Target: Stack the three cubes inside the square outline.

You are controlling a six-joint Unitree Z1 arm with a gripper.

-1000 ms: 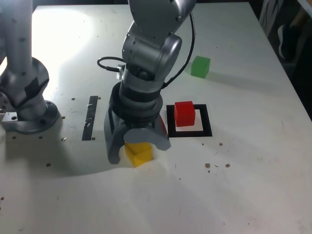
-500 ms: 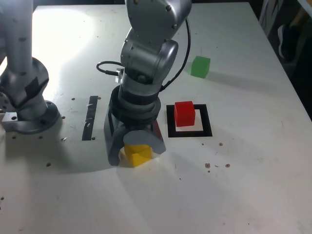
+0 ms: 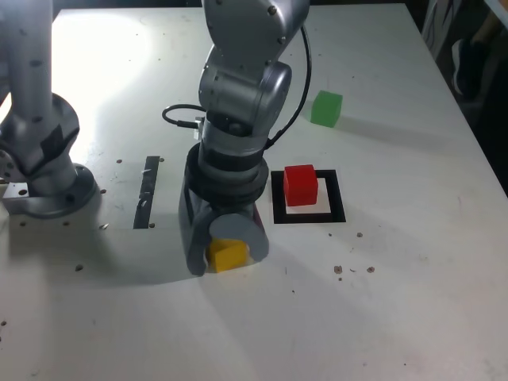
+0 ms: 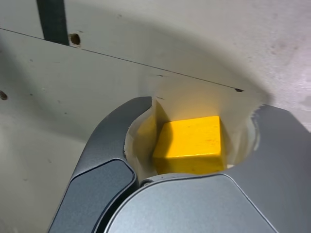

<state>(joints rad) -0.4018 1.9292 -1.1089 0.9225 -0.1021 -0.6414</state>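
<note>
The yellow cube (image 3: 228,254) rests on the white table, and my gripper (image 3: 225,262) is lowered over it with one jaw on each side. In the wrist view the yellow cube (image 4: 192,143) sits between the curved fingers of the gripper (image 4: 204,103), with slim gaps of table showing on both sides. The red cube (image 3: 301,184) stands inside the square outline (image 3: 338,208), toward its back, just to the exterior view's right of the gripper. Farther back on that side lies the green cube (image 3: 326,108), alone on the table.
A thin black tape strip (image 3: 147,190) (image 4: 52,19) lies to the exterior view's left of the gripper. My arm's grey base (image 3: 40,163) stands at the far left. A black cable (image 3: 178,111) loops off my arm. The table edge runs down the right.
The jaws have narrowed around the yellow cube and the wrist has shifted slightly toward the exterior view's right. The cube's place on the table has barely changed.
</note>
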